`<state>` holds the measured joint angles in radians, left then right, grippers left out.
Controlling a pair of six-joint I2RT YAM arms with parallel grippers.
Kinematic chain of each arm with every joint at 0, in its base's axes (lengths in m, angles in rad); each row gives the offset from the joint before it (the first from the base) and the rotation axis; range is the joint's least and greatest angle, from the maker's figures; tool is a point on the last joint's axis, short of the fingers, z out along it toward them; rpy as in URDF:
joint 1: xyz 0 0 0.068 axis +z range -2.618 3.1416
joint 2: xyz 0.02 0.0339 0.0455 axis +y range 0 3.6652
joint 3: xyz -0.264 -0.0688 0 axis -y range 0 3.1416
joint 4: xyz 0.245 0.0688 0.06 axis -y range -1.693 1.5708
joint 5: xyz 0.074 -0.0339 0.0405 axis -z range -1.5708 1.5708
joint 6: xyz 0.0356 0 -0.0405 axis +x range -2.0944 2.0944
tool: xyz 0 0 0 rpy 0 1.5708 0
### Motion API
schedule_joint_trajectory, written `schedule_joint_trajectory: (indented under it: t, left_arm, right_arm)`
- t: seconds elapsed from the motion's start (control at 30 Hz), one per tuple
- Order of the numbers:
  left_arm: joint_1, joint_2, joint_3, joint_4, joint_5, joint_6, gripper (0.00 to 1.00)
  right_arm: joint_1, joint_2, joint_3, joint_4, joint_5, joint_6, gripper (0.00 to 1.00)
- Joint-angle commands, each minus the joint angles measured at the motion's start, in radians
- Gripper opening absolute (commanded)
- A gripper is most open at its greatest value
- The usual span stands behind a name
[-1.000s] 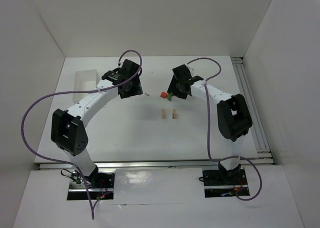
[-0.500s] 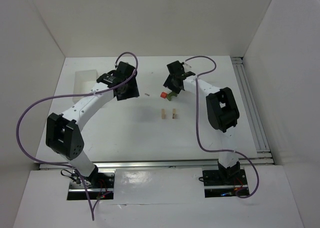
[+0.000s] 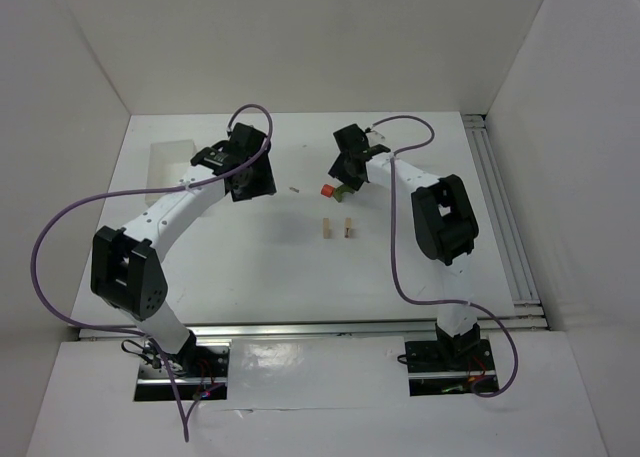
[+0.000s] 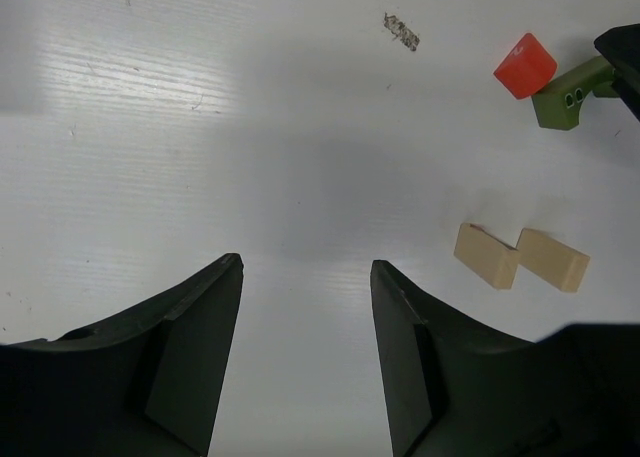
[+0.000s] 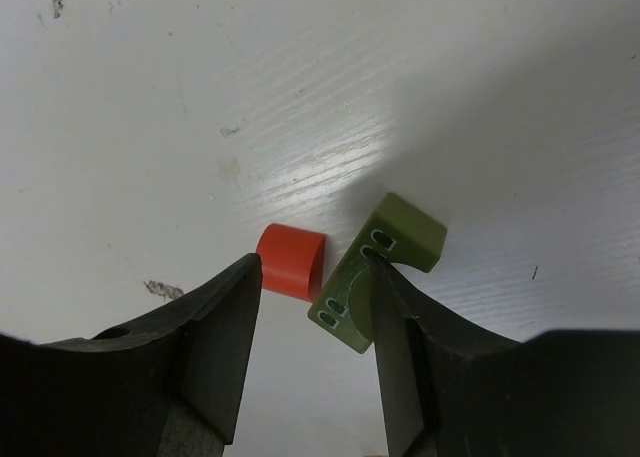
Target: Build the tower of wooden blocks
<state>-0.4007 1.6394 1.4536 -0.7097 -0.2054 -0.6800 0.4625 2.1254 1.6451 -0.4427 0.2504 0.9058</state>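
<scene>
I am two arms of white tubing jointed by bulky black housings. My left arm (image 3: 170,212) stands near the left end of the aluminium rail (image 3: 320,327), and my right arm (image 3: 445,227) near its right end. A slack purple cable (image 3: 45,247) loops off each. My left gripper (image 4: 305,267) and right gripper (image 5: 315,267) carry matte black, wedge-shaped fingers (image 4: 190,357).
</scene>
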Motion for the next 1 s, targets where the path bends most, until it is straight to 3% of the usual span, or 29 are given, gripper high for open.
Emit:
schedule_joint_trajectory:
  t: [0.0, 0.3, 0.4, 0.47, 0.5, 0.57, 0.67, 0.8, 0.97]
  left_arm:
    - [0.005, -0.047, -0.007, 0.015, 0.006, 0.02, 0.66]
    - [0.005, -0.047, -0.007, 0.015, 0.006, 0.011, 0.66]
    - [0.005, -0.047, -0.007, 0.006, 0.006, 0.011, 0.66]
    - [0.005, -0.047, -0.007, 0.006, 0.006, 0.011, 0.66]
    - [0.005, -0.056, -0.007, 0.006, 0.006, 0.011, 0.66]
    - [0.005, -0.056, -0.007, 0.006, 0.02, 0.011, 0.66]
    - [0.005, -0.047, 0.025, 0.006, 0.078, 0.031, 0.66]
    - [0.016, -0.029, 0.067, 0.029, 0.214, 0.059, 0.67]
    - [0.065, -0.02, 0.077, 0.122, 0.464, 0.091, 0.74]
  right_arm:
    - [0.008, 0.01, -0.002, -0.008, 0.029, 0.027, 0.54]
    - [0.008, 0.047, 0.008, -0.005, 0.018, 0.027, 0.43]
    - [-0.001, 0.056, 0.009, 0.013, 0.018, 0.027, 0.32]
    - [-0.001, 0.042, -0.001, 0.013, 0.009, 0.027, 0.21]
    - [-0.001, 0.031, -0.013, 0.022, 0.009, 0.018, 0.1]
    - [-0.001, 0.001, -0.037, 0.056, -0.009, -0.004, 0.03]
    - [-0.01, -0.1, -0.129, 0.174, -0.057, -0.08, 0.02]
    - [-0.044, -0.267, -0.275, 0.375, -0.254, -0.185, 0.03]
    - [-0.079, -0.321, -0.306, 0.377, -0.466, -0.35, 0.03]
